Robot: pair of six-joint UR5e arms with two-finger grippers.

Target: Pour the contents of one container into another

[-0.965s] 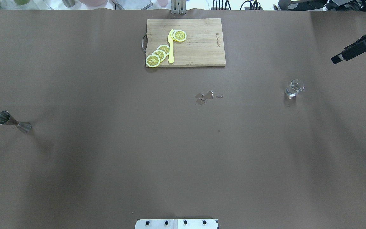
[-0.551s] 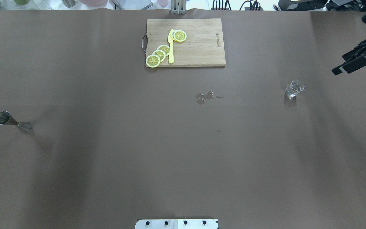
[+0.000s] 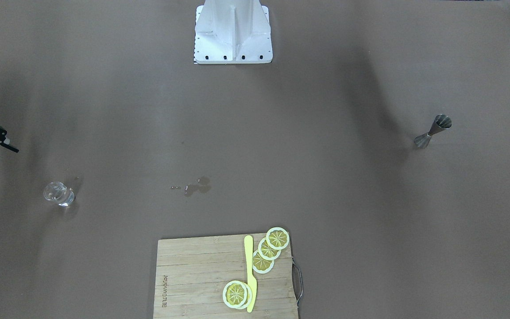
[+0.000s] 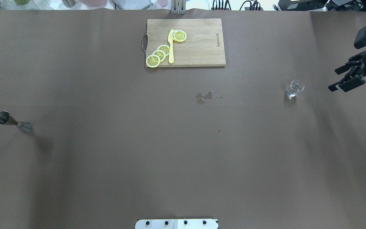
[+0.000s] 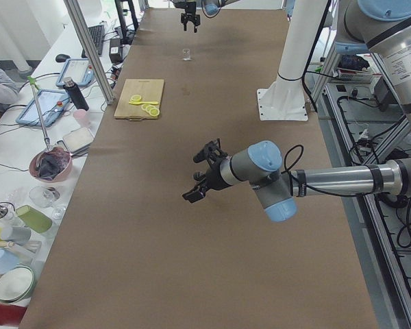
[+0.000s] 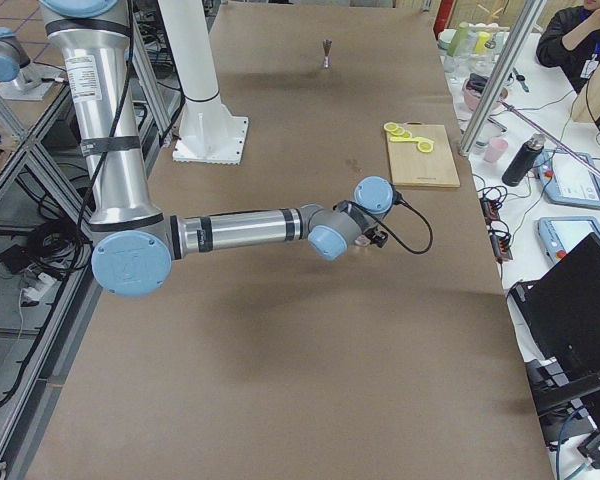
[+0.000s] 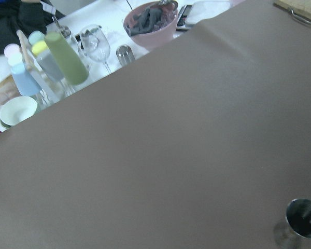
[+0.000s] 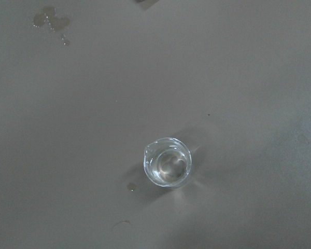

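In the overhead view the right gripper (image 4: 333, 80) is hanging over the table (image 4: 106, 165) at about 3 o'clock from the small glass (image 4: 294, 88), near it but not touching. Its two fingers are standing spread apart with nothing between them. The glass is standing upright on the table's 3 o'clock side; it is holding clear liquid, as the right wrist view is showing from above. The steel jigger (image 4: 13, 121) is standing upright at the table's 9 o'clock edge, well apart from the glass; in the left wrist view it is sitting at that frame's 5 o'clock corner. The left gripper (image 5: 192, 178) is hovering over the table in the left side view; it is spread wide open. A small wet patch (image 4: 204, 96) is lying at 9 o'clock from the glass. A wooden cutting board (image 4: 202, 47) is lying at the table's 12 o'clock edge, carrying lemon slices (image 4: 159, 54) and a yellow knife (image 4: 170, 47).
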